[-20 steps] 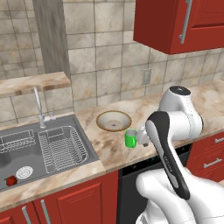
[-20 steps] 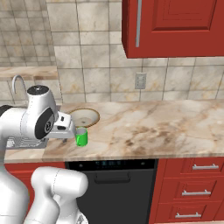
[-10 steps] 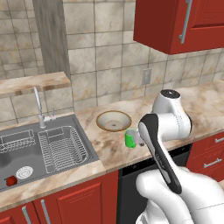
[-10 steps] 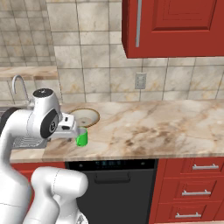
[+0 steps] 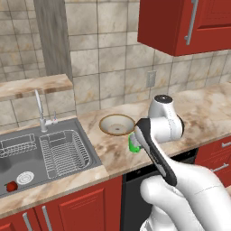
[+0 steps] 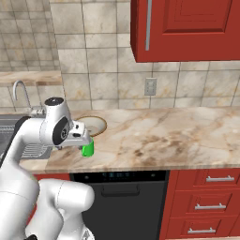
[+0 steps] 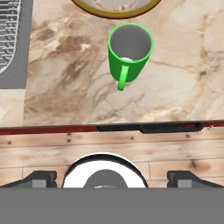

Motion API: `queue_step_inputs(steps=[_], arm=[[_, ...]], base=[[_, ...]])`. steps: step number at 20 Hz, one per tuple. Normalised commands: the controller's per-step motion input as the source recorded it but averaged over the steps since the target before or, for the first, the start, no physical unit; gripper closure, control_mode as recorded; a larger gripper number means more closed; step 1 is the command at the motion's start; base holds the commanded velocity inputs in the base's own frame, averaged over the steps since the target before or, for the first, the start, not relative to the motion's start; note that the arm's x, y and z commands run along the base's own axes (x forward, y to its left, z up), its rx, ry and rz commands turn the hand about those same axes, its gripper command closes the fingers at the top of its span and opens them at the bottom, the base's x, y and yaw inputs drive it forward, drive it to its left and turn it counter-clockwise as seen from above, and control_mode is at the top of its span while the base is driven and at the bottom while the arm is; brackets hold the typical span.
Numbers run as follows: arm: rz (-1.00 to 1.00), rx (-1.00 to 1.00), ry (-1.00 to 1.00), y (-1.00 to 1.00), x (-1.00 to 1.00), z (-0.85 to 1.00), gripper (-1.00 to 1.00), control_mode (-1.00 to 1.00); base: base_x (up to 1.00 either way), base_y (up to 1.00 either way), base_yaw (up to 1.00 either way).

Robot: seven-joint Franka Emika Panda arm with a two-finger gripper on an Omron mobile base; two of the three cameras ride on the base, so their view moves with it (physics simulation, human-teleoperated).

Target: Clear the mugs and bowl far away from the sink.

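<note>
The green mug (image 7: 130, 52) stands upright on the marbled beige counter (image 7: 183, 83), a plain glossy cylinder with a grey inside and its handle turned toward the counter's front edge, at 6 o'clock in the hand view. The claw (image 7: 112, 178) hangs above it with its jaws spread as wide as they go, the two dark tips far apart at the bottom of the hand view, holding nothing and touching nothing. No writing or label shows on the mug. Just beyond it, at 12 o'clock, lies the bowl (image 5: 117, 124), round and shallow, with a tan-brown rim and a pale speckled inside; mug and bowl sit close but apart. In the left base view the sink (image 5: 27, 155) lies at 9 o'clock from the bowl, a grey metal basin holding a wire rack (image 5: 61, 151), with a curved silver faucet (image 5: 40, 108) behind it.
</note>
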Motion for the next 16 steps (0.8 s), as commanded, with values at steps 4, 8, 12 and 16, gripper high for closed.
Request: queue_step_inputs(steps=[4, 8, 12, 16], arm=[[0.00, 0.00, 0.06, 0.03, 0.43, -0.34, -1.00, -1.00], [0.00, 0.00, 0.05, 0.07, 0.38, -0.36, -1.00, -1.00], [0.00, 0.00, 0.02, 0.09, 0.29, -0.32, -1.00, -1.00], [0.00, 0.00, 0.00, 0.04, 0.18, -0.29, -1.00, -1.00]], base=[[0.00, 0.00, 0.00], [0.00, 0.00, 0.00], [0.00, 0.00, 0.00], [0.00, 0.00, 0.00]])
